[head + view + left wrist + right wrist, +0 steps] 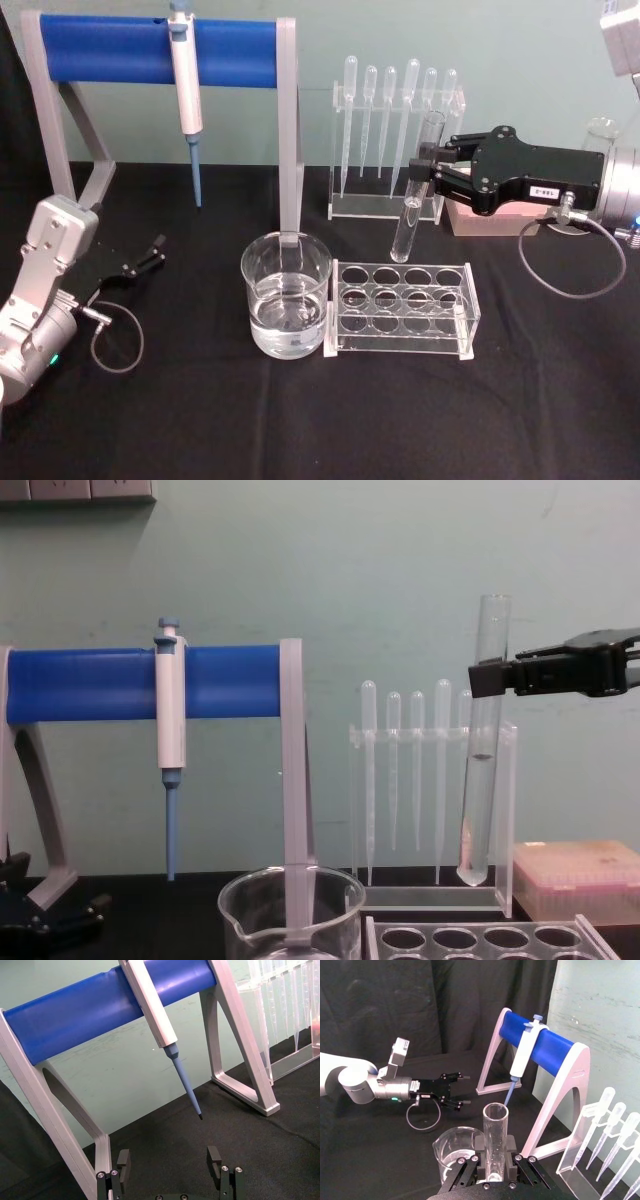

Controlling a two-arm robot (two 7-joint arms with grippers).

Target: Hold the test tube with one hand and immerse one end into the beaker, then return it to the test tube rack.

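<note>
Two grippers were up. Left gripper point(150, 255) sat low over the black table point(200, 420) at 9 o'clock from the beaker point(285, 295), fingers spread apart and holding nothing, pointed toward the blue-bar stand point(110, 50). White-and-blue pipettor point(185, 70) hung on that stand's bar, tip down, clear of the table. Beaker stood at table center with clear liquid in its lower part, touching or just beside the left end of the test tube rack point(400, 310); could not tell which. Rack's holes were all vacant. Test tube point(415, 190) hung in the air at 1 o'clock from the beaker and 12 o'clock from the rack, near upright, open rim up, round bottom above the rack's far row and apart from it. Right gripper point(432, 165) came in from 3 o'clock, clenched on the tube's upper part, well below the rim. Pipette rack point(395, 150) stood behind the tube, a pink box point(480, 220) under the right gripper.
</note>
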